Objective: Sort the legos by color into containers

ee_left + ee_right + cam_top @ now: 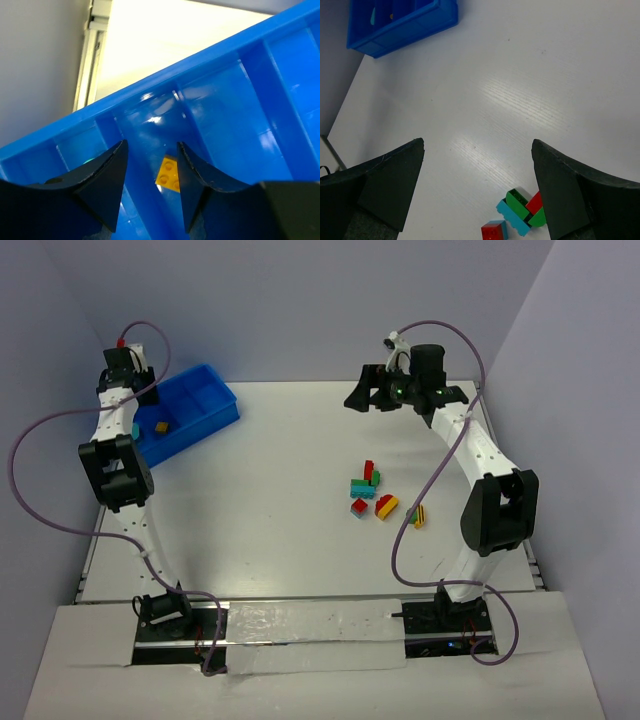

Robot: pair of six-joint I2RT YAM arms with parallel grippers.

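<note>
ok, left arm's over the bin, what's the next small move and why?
Probably lift the left end effector straight up out of the blue bin: its jaws stand apart and the yellow brick lies on the compartment floor below them, apparently released. More bricks wait on the table.

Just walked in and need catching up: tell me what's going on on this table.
Lego bricks are being sorted by color. The left end effector is open above the blue bin, with a yellow brick lying in the compartment beneath it. The right end effector hangs open and empty over the table. A cluster of bricks sits unsorted on the table.
</note>
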